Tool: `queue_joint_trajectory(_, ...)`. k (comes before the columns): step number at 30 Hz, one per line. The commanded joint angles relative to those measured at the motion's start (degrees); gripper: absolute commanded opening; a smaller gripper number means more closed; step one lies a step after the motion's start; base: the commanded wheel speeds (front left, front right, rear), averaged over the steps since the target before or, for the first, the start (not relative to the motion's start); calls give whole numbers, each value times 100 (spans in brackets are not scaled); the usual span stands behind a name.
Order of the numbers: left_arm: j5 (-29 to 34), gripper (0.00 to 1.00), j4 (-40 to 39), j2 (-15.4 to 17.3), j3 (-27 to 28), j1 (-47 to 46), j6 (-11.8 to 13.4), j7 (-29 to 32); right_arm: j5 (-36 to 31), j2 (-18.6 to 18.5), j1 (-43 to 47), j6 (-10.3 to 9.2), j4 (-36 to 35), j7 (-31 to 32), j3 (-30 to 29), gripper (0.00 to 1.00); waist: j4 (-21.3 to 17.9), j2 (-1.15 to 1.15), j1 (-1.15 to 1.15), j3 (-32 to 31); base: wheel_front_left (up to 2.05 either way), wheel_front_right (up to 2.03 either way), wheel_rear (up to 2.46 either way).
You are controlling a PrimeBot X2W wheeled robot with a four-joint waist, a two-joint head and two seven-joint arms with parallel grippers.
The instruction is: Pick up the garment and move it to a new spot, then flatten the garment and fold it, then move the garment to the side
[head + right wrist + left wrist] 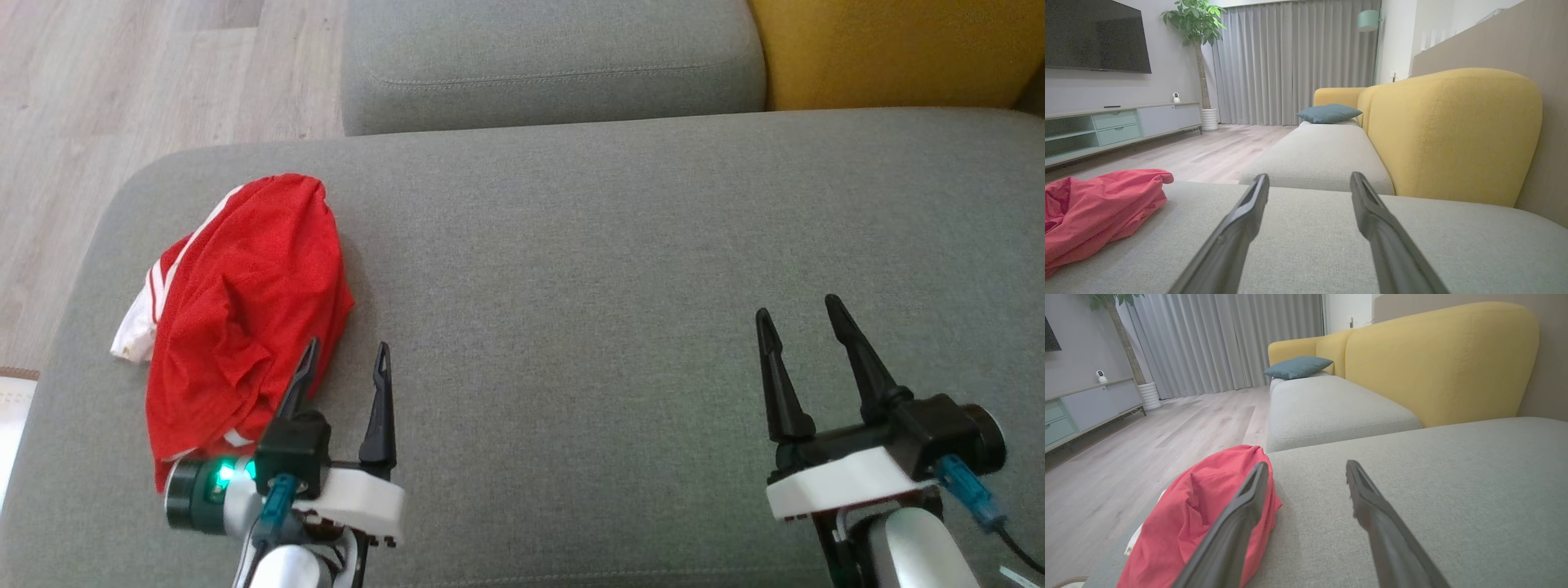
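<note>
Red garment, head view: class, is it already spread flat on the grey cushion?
No, the red garment lies bunched in a crumpled heap near the left edge of the grey cushion.

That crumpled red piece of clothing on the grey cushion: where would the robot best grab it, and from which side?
Probably the bunched edge nearest the robot, on the right side of the red garment. The left gripper, jaws open, sits right beside that edge, so it could come in low from the near right. The cloth is heaped in raised folds there, which gives the fingers something to pinch.
</note>
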Motion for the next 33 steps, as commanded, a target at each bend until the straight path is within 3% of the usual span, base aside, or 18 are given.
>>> queue_joint_trajectory(1, 143, 100, -263, 105, 115, -358, 119, -101, -167, -47, -125, 38, -268, -105, 157, 100, -1, 0, 0, 4, 0, 0, 0)
queue_joint_trajectory(4, 69, 100, -345, 64, 120, -316, 153, -151, -89, -48, -97, 39, -288, -156, 142, 100, 10, 0, 0, 4, 0, 0, 0)
queue_joint_trajectory(10, -124, 100, -508, -171, 422, -151, -20, -252, 478, -51, -36, 41, -150, -257, 147, 100, 56, 0, 0, -7, 0, 0, 0)
queue_joint_trajectory(16, 15, 100, -522, -479, 763, 71, -390, -352, 1071, -53, -25, 44, 240, -359, 248, 100, 86, 0, 0, -30, 0, 0, 0)
queue_joint_trajectory(22, -23, 100, -13, -740, 1011, 256, -955, -373, 1546, -53, -89, 44, 428, -380, 199, 100, 72, 0, 0, -35, 0, 0, 0)
queue_joint_trajectory(33, 242, 100, 122, -972, 1370, 233, -1298, -373, 1670, -53, -79, 44, 389, -380, 165, 100, 46, 0, 0, -37, 0, 0, 0)
